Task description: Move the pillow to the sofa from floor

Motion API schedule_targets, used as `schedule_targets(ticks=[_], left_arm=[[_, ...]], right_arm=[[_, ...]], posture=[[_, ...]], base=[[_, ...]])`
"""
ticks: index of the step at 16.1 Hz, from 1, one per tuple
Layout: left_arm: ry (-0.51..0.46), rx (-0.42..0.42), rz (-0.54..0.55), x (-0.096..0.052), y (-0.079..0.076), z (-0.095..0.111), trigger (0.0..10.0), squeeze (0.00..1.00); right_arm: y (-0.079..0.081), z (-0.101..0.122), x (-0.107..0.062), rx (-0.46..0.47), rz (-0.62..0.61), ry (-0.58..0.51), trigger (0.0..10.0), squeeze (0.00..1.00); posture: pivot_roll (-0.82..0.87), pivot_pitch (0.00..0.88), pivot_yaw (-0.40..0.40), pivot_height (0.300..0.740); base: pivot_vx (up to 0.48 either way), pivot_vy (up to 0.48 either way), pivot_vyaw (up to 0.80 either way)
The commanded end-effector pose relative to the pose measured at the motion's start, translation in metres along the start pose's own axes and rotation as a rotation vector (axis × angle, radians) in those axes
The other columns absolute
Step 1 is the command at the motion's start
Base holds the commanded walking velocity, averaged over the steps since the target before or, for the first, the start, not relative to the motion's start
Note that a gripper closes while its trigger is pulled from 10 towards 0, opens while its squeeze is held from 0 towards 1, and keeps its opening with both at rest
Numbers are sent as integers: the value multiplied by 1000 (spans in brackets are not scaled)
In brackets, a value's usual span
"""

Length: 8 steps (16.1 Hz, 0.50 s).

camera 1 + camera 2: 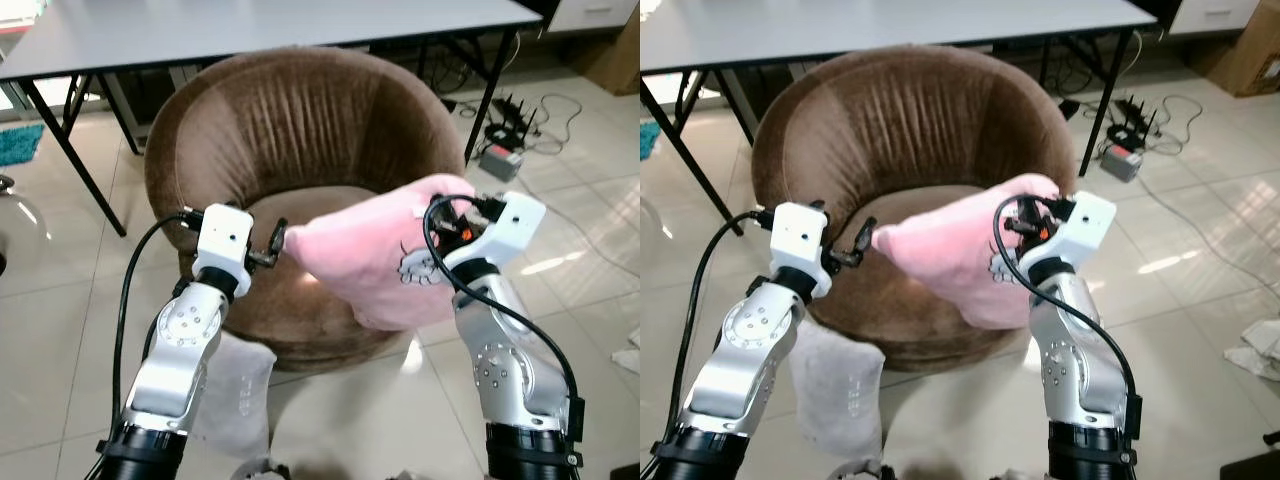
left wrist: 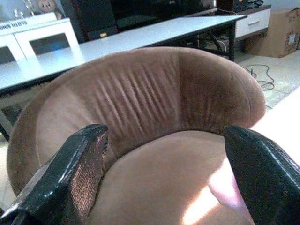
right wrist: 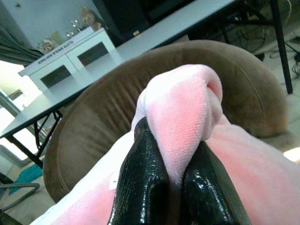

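Observation:
A pink pillow (image 1: 370,255) with a small printed figure hangs over the front right rim of the round brown sofa chair (image 1: 290,120). My right gripper (image 3: 176,187) is shut on a bunched fold of the pillow, holding it up at its right end. The pillow's left corner points toward my left gripper (image 1: 270,245). That gripper stands open above the front left of the seat (image 2: 164,168), close beside the corner, with nothing between its fingers (image 2: 79,164).
A grey table (image 1: 250,30) with black legs stands right behind the chair. Cables and a power strip (image 1: 500,150) lie on the tiled floor at the right. A pale cloth (image 1: 235,390) lies on the floor in front of the chair, between my arms.

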State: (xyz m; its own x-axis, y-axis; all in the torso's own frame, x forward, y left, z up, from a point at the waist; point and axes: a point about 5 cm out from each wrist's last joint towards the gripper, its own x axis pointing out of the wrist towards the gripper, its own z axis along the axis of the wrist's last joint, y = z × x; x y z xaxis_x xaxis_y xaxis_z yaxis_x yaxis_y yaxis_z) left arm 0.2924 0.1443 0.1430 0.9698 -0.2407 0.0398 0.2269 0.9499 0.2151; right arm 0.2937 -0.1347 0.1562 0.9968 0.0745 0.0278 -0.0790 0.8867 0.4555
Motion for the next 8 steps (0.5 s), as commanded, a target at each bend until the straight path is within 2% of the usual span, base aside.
schedule_targets(ticks=[1,3,5,7,8], left_arm=[[12,20,11,-2,4,-2,10000,0],[16,25,3,-2,3,-4,10000,0],[11,30,-6,-1,1,-3,10000,0],[3,33,-15,2,-2,0,10000,0],[1,39,-15,3,-2,1,10000,0]], right_arm=[[3,0,0,25,6,-16,10000,0],[-1,-7,1,-63,-33,28,10000,0],[-2,-4,-1,-63,-21,4,10000,0],[0,-7,1,-88,0,34,10000,0],[2,-9,3,-105,18,44,10000,0]], posture=[[13,0,15,740],[5,0,33,740],[0,0,39,740],[8,0,38,740],[20,0,40,740]], base=[[0,0,0],[0,0,0],[0,0,0],[0,0,0],[0,0,800]])
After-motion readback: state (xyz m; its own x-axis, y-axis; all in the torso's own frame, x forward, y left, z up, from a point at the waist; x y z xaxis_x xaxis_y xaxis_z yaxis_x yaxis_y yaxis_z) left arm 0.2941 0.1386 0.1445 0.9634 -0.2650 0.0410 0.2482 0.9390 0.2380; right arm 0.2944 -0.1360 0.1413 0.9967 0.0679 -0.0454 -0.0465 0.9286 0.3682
